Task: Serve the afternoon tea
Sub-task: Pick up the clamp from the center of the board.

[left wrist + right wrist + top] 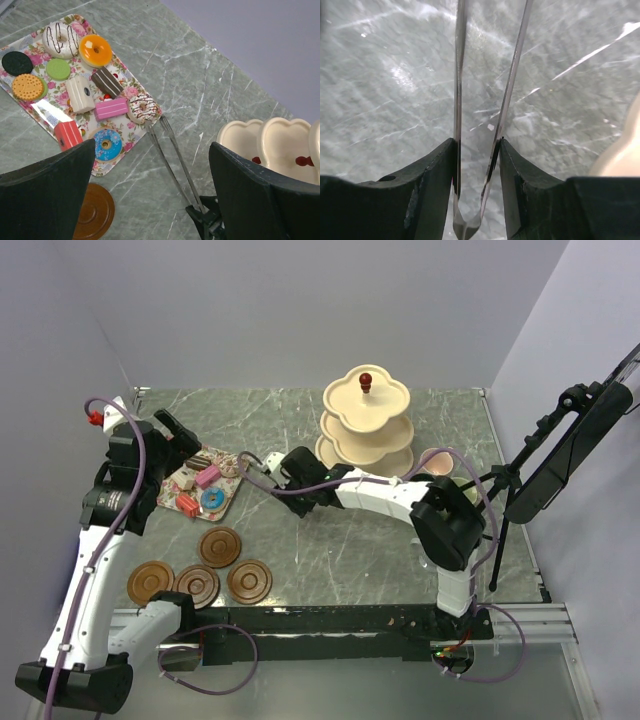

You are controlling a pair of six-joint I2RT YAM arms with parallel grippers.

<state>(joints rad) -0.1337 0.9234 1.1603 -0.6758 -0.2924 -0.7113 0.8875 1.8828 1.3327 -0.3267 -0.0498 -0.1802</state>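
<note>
The right fingers [435, 180] clamp thin metal tongs [459, 75] — tips at white chocolate-drizzled donut [143, 108], at edge of floral rectangular tray [131, 91]. The left fingers [45, 195] spread wide, empty, above small colourful cakes [111, 108]; bare green marble table [330, 560] toward cream three-tier scalloped stand [366, 420].

Top view high above whole table [300, 420]; both wrist views nearer, sharing the tongs [459, 75], right closest.
</note>
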